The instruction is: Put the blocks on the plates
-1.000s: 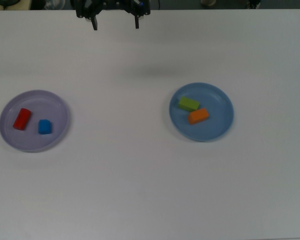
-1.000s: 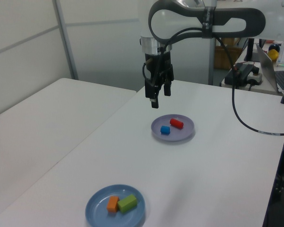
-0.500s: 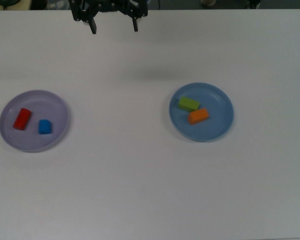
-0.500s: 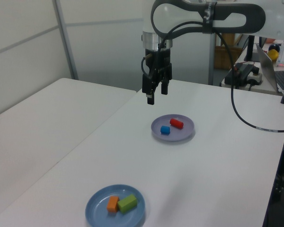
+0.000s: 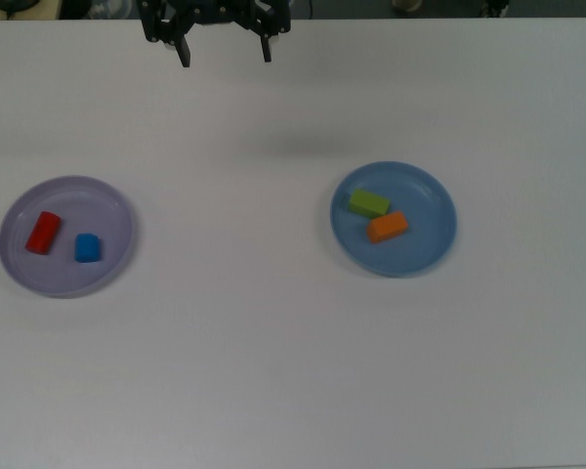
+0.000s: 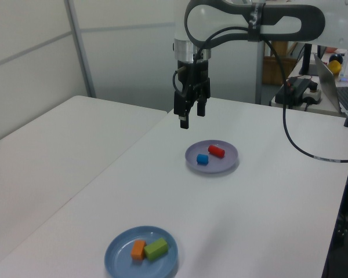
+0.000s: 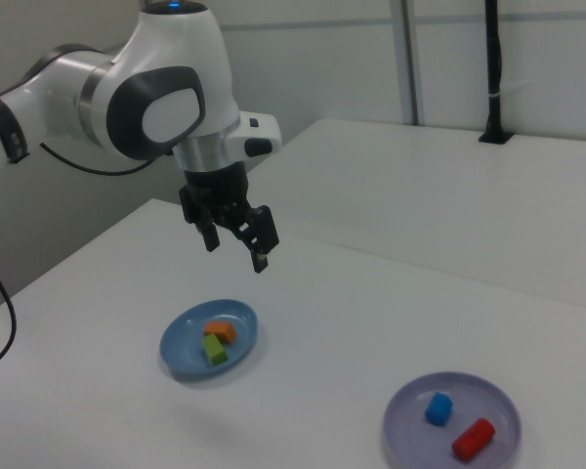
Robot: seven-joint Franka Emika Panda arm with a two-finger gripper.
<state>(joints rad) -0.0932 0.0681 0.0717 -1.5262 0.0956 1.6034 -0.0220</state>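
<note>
Above the tabletop (image 5: 273, 371), your tool (image 5: 225, 54) hangs released; red (image 5: 42, 233) and blue (image 5: 87, 247) blocks occupy the lavender plate (image 5: 112, 210), green (image 5: 369, 203) and orange (image 5: 387, 227) the blue plate (image 5: 435, 210).

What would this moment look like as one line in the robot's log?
gripper: open, empty, raised | red block, blue block: on purple plate | green block, orange block: on blue plate | blocks left: none
</note>
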